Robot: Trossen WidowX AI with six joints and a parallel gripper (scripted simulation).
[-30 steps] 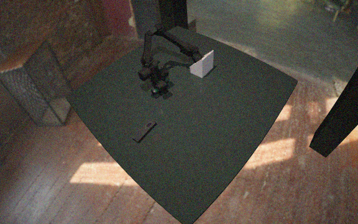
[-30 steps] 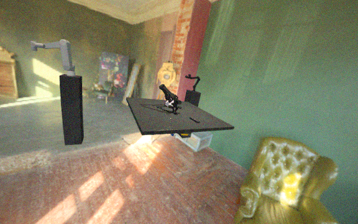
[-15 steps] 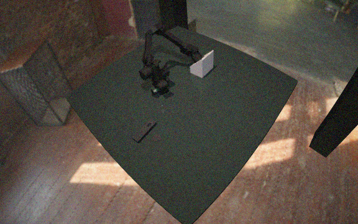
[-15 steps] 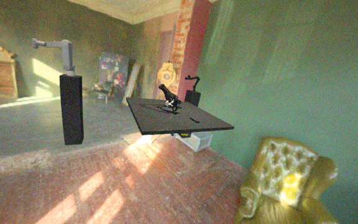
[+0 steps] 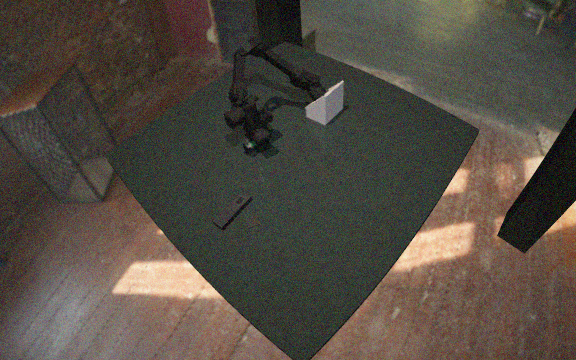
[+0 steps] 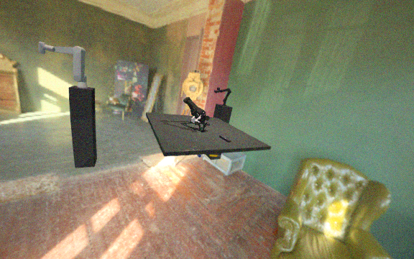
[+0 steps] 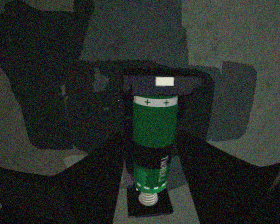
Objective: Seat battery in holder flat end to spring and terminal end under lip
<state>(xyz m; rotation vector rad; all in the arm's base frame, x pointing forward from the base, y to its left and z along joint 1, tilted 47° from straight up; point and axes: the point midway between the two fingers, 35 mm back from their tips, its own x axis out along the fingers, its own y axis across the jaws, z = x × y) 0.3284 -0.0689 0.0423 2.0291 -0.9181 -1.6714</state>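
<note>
The green battery (image 7: 155, 125) lies lengthwise in the dark holder (image 7: 163, 207) in the wrist view. Its plus-marked terminal end is at the holder's lip (image 7: 141, 86), which hides the terminal tip. Its flat end meets the pale coiled spring (image 7: 148, 199). It looks straight; whether it is fully flat is hard to tell. My gripper (image 7: 151, 137) (image 5: 253, 142) (image 6: 202, 128) is open, its two dark fingers on either side of the battery with narrow gaps beside it. The top view shows only a small green patch of the battery below the gripper.
A dark flat bar (image 5: 233, 212) (image 6: 225, 138) lies on the table (image 5: 328, 210) (image 6: 182, 145), away from the holder. A white folded panel (image 5: 325, 106) stands beside the arm. Black pedestals stand off the table, one bearing a grey arm in the exterior view.
</note>
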